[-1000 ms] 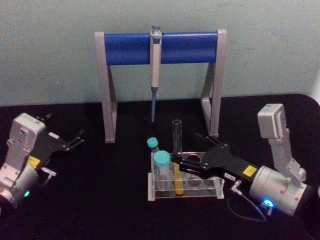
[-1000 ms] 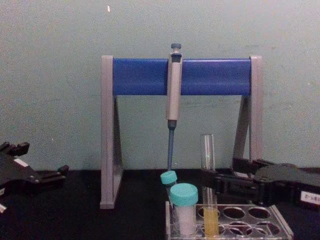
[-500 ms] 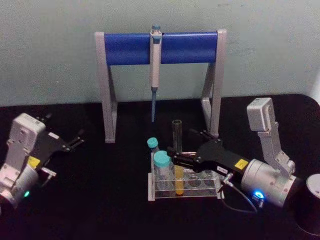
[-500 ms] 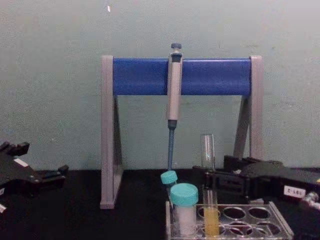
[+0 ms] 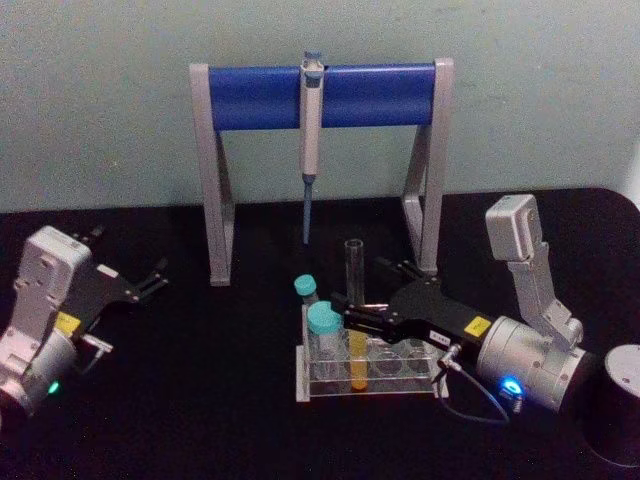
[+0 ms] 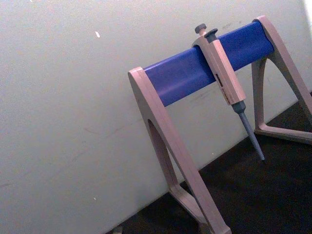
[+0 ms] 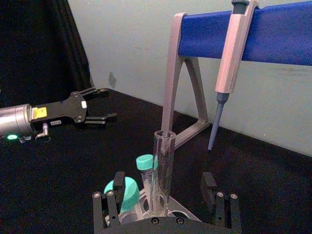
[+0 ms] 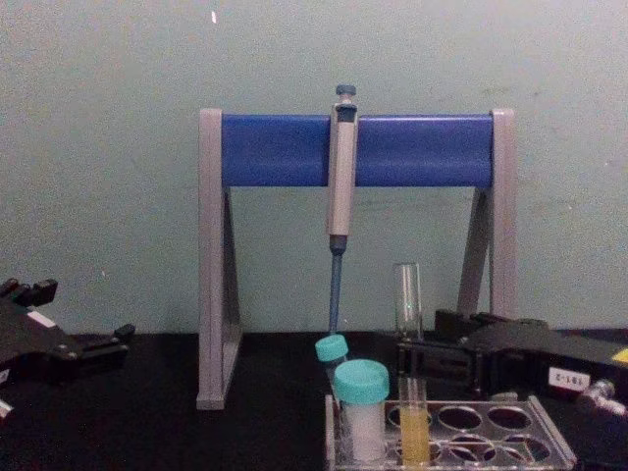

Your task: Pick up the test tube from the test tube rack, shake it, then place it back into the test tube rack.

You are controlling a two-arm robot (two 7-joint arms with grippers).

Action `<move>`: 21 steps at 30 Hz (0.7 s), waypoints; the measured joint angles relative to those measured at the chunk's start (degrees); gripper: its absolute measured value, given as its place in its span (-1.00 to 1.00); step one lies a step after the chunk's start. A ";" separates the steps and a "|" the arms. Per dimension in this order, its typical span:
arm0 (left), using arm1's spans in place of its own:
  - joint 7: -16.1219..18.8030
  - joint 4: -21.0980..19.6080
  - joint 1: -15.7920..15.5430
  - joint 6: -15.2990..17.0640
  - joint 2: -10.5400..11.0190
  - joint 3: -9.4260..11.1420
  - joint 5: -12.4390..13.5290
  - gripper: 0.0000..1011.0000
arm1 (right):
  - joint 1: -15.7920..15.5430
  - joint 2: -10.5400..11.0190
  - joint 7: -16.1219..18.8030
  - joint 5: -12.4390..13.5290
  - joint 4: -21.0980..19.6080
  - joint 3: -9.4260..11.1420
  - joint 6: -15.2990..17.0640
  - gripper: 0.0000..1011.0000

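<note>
My right gripper (image 7: 163,189) is over the test tube rack (image 5: 400,386), pincer apart, straddling the test tube (image 5: 353,272) that stands upright near the rack's left end. Nothing is gripped yet, so closing, lifting, shaking and returning are all left. The left gripper (image 5: 158,277) sits well left of the rack, also apart.

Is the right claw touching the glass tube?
Apart. Right wrist view: the test tube stands between open fingers of the right gripper, gaps both sides.
</note>
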 joint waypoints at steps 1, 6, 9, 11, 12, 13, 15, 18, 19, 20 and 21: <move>0.00 0.00 0.00 0.00 0.00 0.00 0.00 0.98 | 0.00 0.00 0.00 0.00 0.00 0.00 0.00 0.98; 0.00 0.00 0.00 0.00 0.00 0.00 0.00 0.98 | 0.00 0.01 0.00 0.00 -0.01 0.00 -0.01 0.98; 0.00 0.00 0.00 0.00 0.00 0.00 0.00 0.98 | 0.00 0.02 -0.02 0.00 -0.02 0.01 -0.02 0.98; 0.00 0.00 0.00 0.00 0.00 0.00 0.00 0.98 | -0.01 0.03 -0.03 0.00 -0.04 0.01 -0.03 0.98; 0.00 0.00 0.00 0.00 0.00 0.00 0.00 0.98 | -0.01 0.03 -0.03 0.00 -0.04 0.01 -0.03 0.98; 0.00 0.00 0.00 0.00 0.00 0.00 0.00 0.98 | -0.02 0.04 -0.03 0.00 -0.05 0.02 -0.04 0.98; 0.00 0.00 0.00 0.00 0.00 0.00 0.00 0.98 | -0.03 0.05 -0.03 0.00 -0.06 0.03 -0.04 0.89; 0.00 0.00 0.00 0.00 0.00 0.00 0.00 0.98 | -0.05 0.06 -0.03 0.00 -0.08 0.05 -0.05 0.81; 0.00 0.00 0.00 0.00 0.00 0.00 0.00 0.98 | -0.05 0.06 -0.03 0.00 -0.09 0.05 -0.05 0.75; 0.00 0.00 0.00 0.00 0.00 0.00 0.00 0.98 | -0.05 0.06 -0.04 0.00 -0.09 0.06 -0.05 0.70; 0.00 0.00 0.00 0.00 0.00 0.00 0.00 0.98 | -0.06 0.06 -0.03 0.00 -0.09 0.06 -0.05 0.65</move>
